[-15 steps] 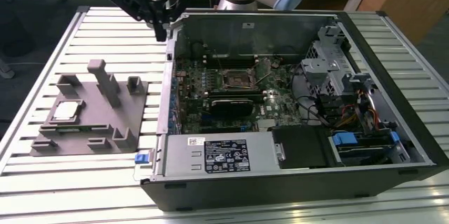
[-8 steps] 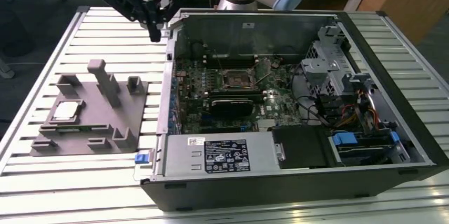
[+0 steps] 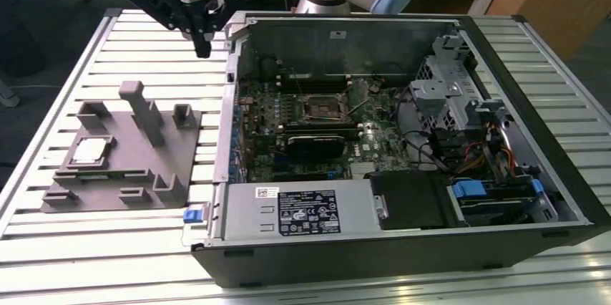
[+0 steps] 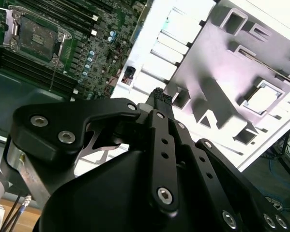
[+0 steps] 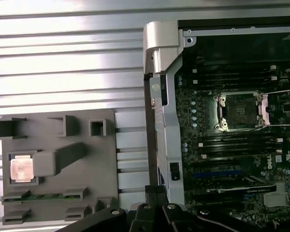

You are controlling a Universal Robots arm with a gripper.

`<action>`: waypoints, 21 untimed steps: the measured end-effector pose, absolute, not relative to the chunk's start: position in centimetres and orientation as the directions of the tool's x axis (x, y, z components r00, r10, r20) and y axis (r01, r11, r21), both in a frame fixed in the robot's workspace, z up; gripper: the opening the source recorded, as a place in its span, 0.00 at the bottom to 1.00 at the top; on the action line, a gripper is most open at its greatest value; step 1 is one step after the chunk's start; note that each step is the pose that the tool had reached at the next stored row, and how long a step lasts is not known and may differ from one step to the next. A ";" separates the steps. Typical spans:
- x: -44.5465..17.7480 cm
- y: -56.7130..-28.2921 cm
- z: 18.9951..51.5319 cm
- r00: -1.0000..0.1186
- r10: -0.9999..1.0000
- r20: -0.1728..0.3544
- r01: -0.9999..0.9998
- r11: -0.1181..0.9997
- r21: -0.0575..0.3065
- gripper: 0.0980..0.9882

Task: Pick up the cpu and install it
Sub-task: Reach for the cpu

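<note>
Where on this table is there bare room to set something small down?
Widest bare patch: the slatted table in front of the grey fixture, toward the exterior view's lower left. Another lies beyond the fixture, but the gripper hangs over it. The strip between fixture and computer case is narrow. Inside the case is crowded. The fixture holds the cpu.
</note>
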State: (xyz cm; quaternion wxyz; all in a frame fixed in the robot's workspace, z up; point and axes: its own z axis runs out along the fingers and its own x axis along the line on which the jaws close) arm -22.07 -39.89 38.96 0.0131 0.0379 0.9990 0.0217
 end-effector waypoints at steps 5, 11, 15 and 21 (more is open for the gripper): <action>-22.8 -39.9 38.9 -0.997 0.076 -0.024 0.075 0.996 0.044 0.01; -23.7 -39.9 38.8 -0.997 0.076 -0.025 0.075 0.996 0.044 0.01; -24.4 -39.9 38.7 -0.997 0.076 -0.024 0.075 0.996 0.044 0.01; -25.6 -39.9 38.6 -0.997 0.076 -0.024 0.075 0.996 0.044 0.01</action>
